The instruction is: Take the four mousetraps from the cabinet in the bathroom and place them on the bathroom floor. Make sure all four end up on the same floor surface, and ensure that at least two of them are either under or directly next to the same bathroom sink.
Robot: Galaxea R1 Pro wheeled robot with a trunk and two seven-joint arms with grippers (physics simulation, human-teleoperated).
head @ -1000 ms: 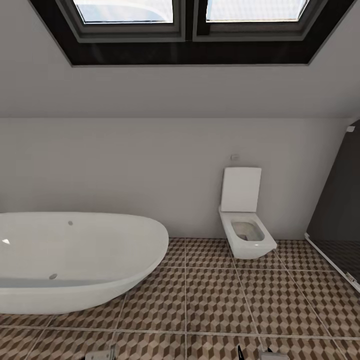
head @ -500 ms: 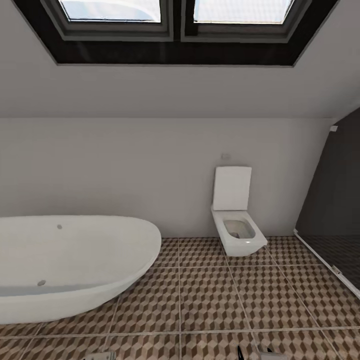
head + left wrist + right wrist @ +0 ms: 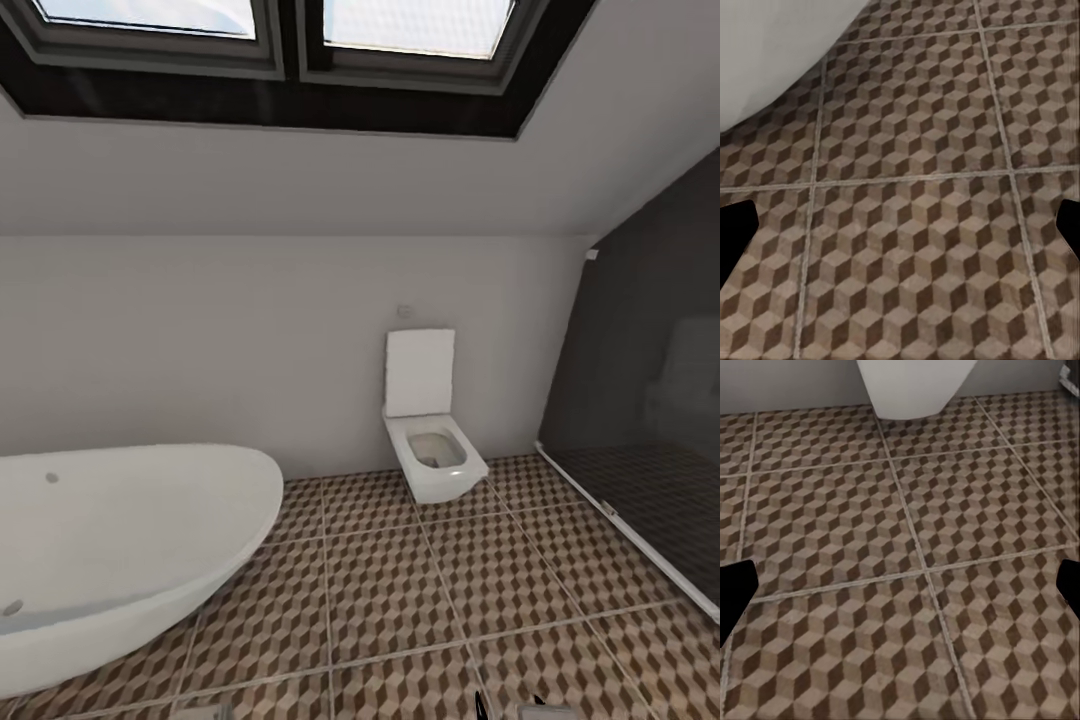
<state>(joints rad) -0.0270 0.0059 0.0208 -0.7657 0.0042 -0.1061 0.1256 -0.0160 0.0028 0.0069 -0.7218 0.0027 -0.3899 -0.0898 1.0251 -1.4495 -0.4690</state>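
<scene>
Brown-and-beige cube tiles of the bathroom floor [image 3: 400,590] spread across the head view, and at its bottom edge just slivers of both arms poke in: a grey bit of the left gripper [image 3: 205,712] and dark tips with a grey block for the right gripper [image 3: 510,708], too cut off there to judge their spread. A white bathtub [image 3: 120,550] sits at the left, its near end running out of frame; a white toilet [image 3: 430,440] with its lid up stands against the back wall, and a dark glass shower screen [image 3: 640,400] closes the right side. Between tub and toilet lies a wide lane of bare tile. Over to the left wrist view: the two dark fingertips [image 3: 736,232] sit at opposite edges of the picture, spread wide, gripping nothing, hanging above tile [image 3: 907,225], with the tub's pale curve [image 3: 772,52] in one corner. Right wrist view now: same story, black fingertips [image 3: 735,589] far apart, nothing between them, floor [image 3: 907,585] below and the toilet's white base [image 3: 915,386] ahead, cut off by the frame.
</scene>
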